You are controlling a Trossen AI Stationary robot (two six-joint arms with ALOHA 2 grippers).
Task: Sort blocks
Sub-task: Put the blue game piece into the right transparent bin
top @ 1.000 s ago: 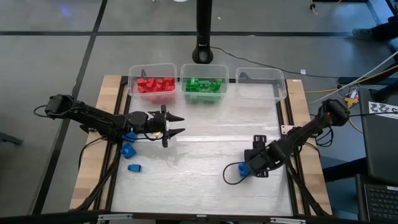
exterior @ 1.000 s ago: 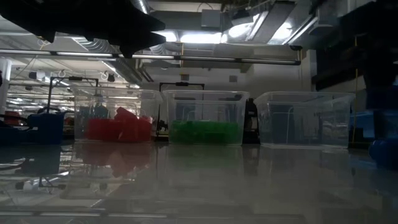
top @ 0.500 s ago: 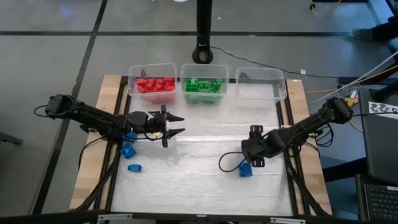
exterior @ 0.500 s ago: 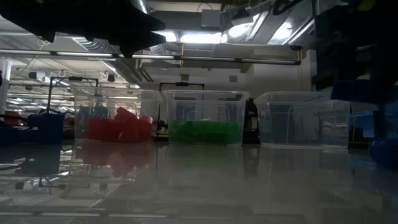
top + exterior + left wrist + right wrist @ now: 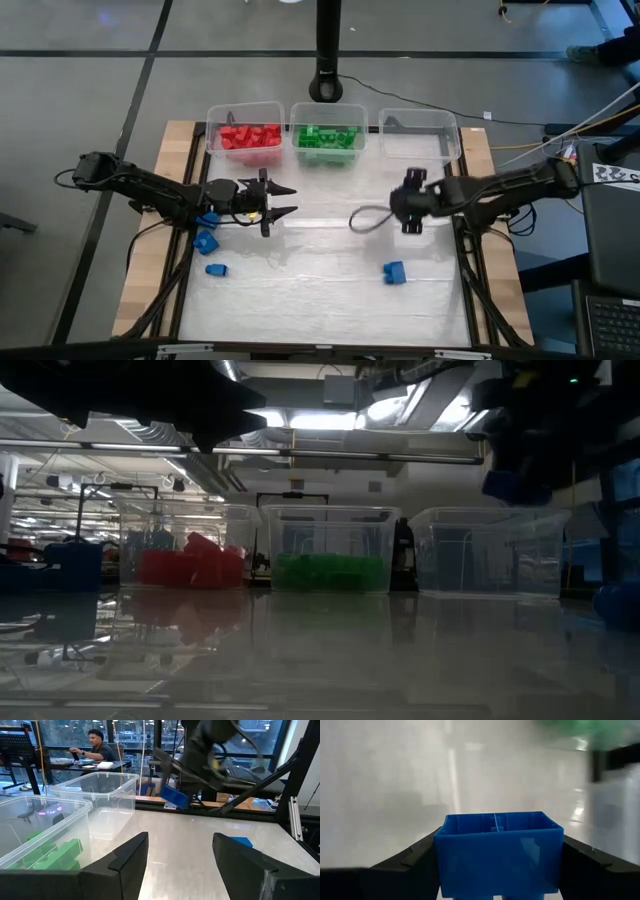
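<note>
Your right gripper is clamped on a small blue studded plastic brick above mid-table (left gripper idle, fingers parted, near the red-brick bin).

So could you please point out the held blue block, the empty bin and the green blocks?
Held blue block (image 5: pixel 497 854): right wrist view, its front face.
Empty bin (image 5: pixel 450 135): high view, its right rim.
Green blocks (image 5: pixel 326 138): high view, middle of the pile.

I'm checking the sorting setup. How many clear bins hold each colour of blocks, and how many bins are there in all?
Red-filled bin: 1
Green-filled bin: 1
Bin with no blocks showing: 1
Total: 3 bins
</note>
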